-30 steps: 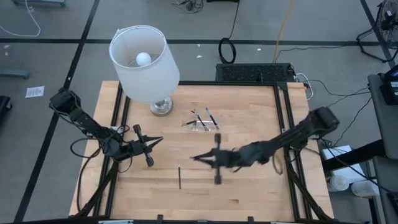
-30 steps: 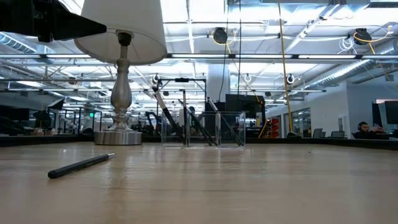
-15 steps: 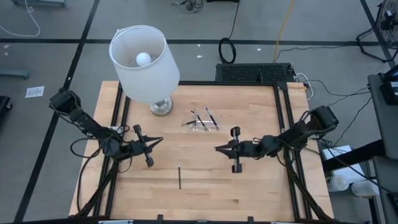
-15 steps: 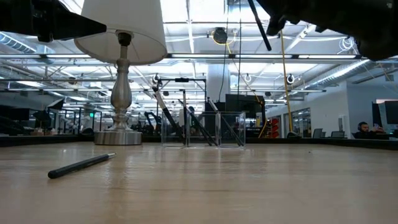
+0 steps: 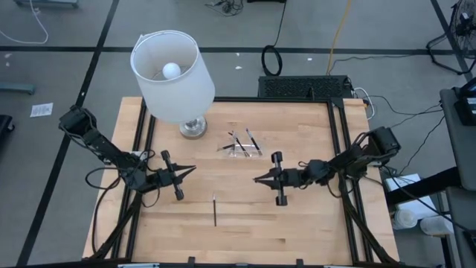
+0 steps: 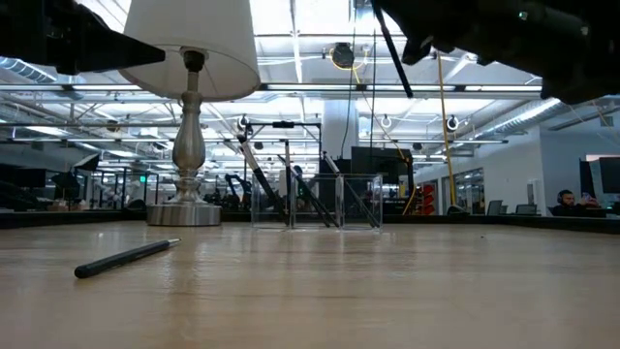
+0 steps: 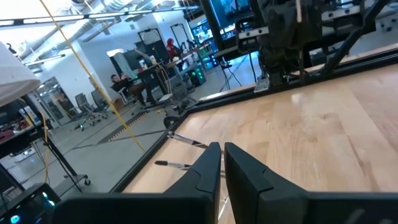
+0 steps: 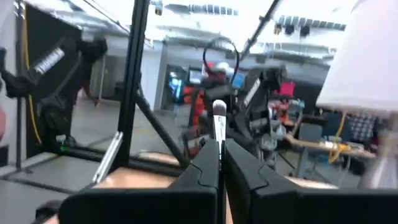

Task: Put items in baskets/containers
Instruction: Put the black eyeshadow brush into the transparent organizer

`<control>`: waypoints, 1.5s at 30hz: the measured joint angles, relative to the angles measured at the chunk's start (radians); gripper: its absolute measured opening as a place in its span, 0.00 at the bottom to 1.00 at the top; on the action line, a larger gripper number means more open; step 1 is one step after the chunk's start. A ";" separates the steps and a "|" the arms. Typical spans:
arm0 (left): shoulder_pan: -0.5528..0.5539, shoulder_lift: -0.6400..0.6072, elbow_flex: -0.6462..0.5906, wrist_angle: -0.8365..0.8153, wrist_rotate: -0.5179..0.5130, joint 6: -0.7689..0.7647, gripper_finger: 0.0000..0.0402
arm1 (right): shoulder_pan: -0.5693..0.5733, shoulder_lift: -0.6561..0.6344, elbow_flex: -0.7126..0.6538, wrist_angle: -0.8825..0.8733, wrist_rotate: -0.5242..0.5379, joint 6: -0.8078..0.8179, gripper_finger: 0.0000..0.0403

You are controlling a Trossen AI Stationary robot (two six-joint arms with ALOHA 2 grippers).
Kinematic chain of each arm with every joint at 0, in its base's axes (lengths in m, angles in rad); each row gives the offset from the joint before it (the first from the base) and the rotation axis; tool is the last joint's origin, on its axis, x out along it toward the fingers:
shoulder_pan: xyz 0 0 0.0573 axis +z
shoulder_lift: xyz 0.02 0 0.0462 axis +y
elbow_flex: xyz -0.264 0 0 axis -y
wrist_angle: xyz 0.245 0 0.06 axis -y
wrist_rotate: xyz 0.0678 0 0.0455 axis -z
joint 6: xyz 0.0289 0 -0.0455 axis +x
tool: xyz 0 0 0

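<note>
A thin dark stick with a pale brush end (image 8: 219,117) is held above the table's middle by my right gripper (image 5: 256,179), which is shut on it. The transparent container (image 5: 242,145) stands on the table just beyond, with several sticks leaning inside (image 6: 300,194). Another dark stick (image 5: 215,211) lies flat on the wood nearer the front edge. My left gripper (image 5: 192,169) hovers at the table's left, shut, with nothing between its fingers (image 7: 211,158). My right gripper pinches the stick's shaft (image 8: 219,138) between its two fingertips, which lie across it. The pale brush end stands out past the fingertips. The fingers come from the table's right side, roughly level. The stick (image 6: 392,53) slants, lifted well clear of the table.
A lamp with a white shade (image 5: 172,74) stands on a metal base (image 5: 193,128) at the far left, close to the container. Black frame rails (image 5: 338,141) run along the table's sides. Bare wood lies between the grippers and the front edge.
My right gripper, carrying the stick, has gone toward the table's right edge and come down, entering the low view from above; in the last half second it has barely moved. The stick on the table and the container have stayed put.
</note>
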 joint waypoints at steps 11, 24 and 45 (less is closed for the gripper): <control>-0.001 0.000 0.000 -0.009 -0.001 0.000 0.08 | -0.014 -0.002 0.000 0.005 -0.044 0.010 0.00; -0.001 0.000 0.000 -0.012 -0.001 0.021 0.08 | -0.014 -0.002 0.001 -0.010 -0.044 0.022 0.00; 0.007 0.000 0.000 -0.011 0.038 0.041 0.08 | -0.013 -0.002 0.001 -0.019 -0.044 0.047 0.00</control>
